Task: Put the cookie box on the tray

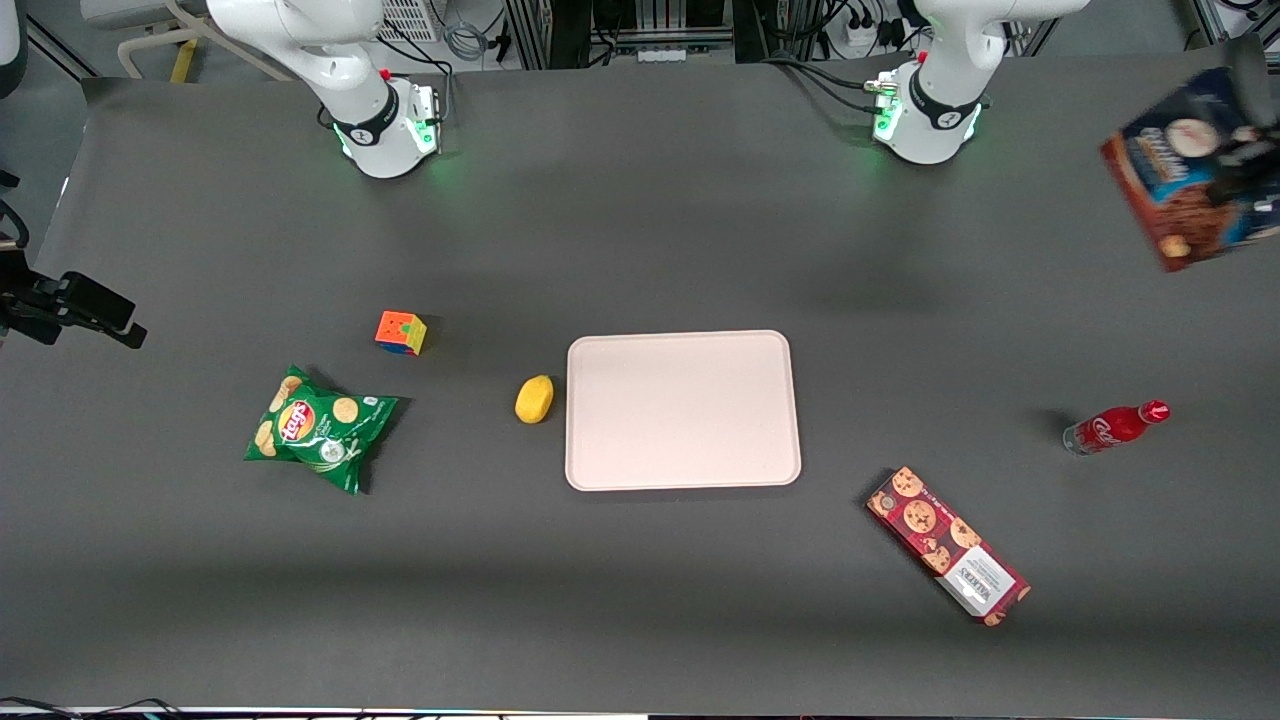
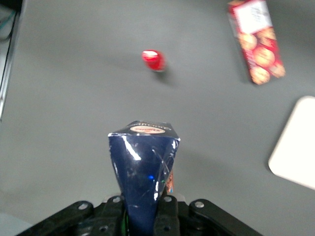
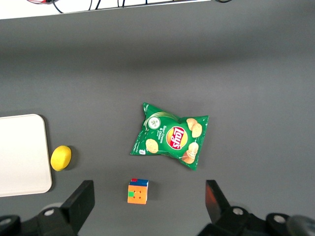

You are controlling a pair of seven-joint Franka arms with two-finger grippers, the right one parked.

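Claw (image 1: 1248, 150) is up in the air at the working arm's end of the tabletop (image 1: 640, 250), clamped on the cookie box (image 1: 1190, 170) — the box hangs tilted, clear of the surface. Wrist view: box (image 2: 143, 172) pinched between the fingers, its end pointing away from the camera.

Tray (image 1: 682, 410) lies flat mid-tabletop, bare, well apart from the box. Lemon (image 1: 534, 399) just beside the tray. Red box (image 1: 947, 545) nearer the front camera than the tray; red bottle (image 1: 1115, 427) stands upright near it. Chips bag (image 1: 318, 428) and cube (image 1: 400, 333) lie toward the parked arm's end.
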